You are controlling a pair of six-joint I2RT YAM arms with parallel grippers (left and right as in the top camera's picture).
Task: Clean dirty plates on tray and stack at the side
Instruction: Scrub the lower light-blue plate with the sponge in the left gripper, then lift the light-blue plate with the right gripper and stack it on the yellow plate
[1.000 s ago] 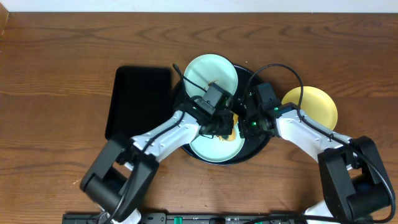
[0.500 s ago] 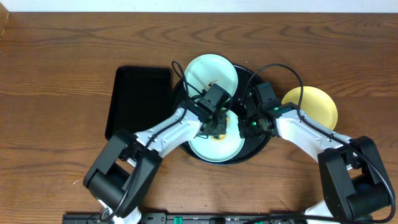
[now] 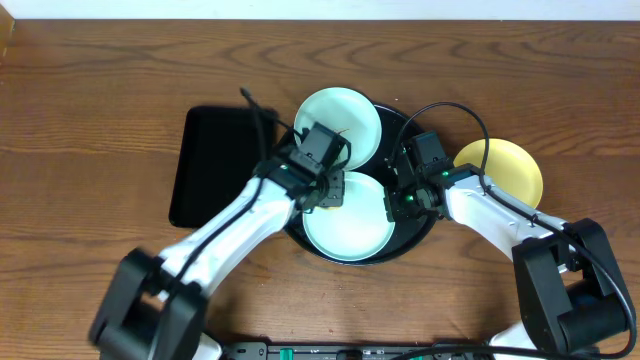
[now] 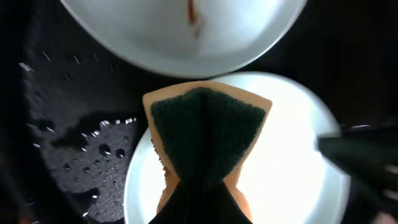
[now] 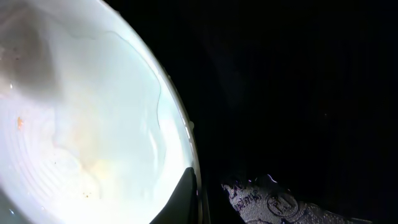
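Left claw (image 3: 327, 187) clamped on a sponge (image 4: 205, 130), green pad up, over the near mint plate (image 3: 352, 228). Plate round, lying flat, hollow upward, centre frame on the black tray (image 3: 418, 236); surface pale, faintly stained. Right claw (image 3: 393, 203) straddles its right rim; grip cannot be told. Smeared mint plate (image 3: 340, 115) above; yellow plate (image 3: 505, 165) at right on the tabletop (image 3: 100, 100).
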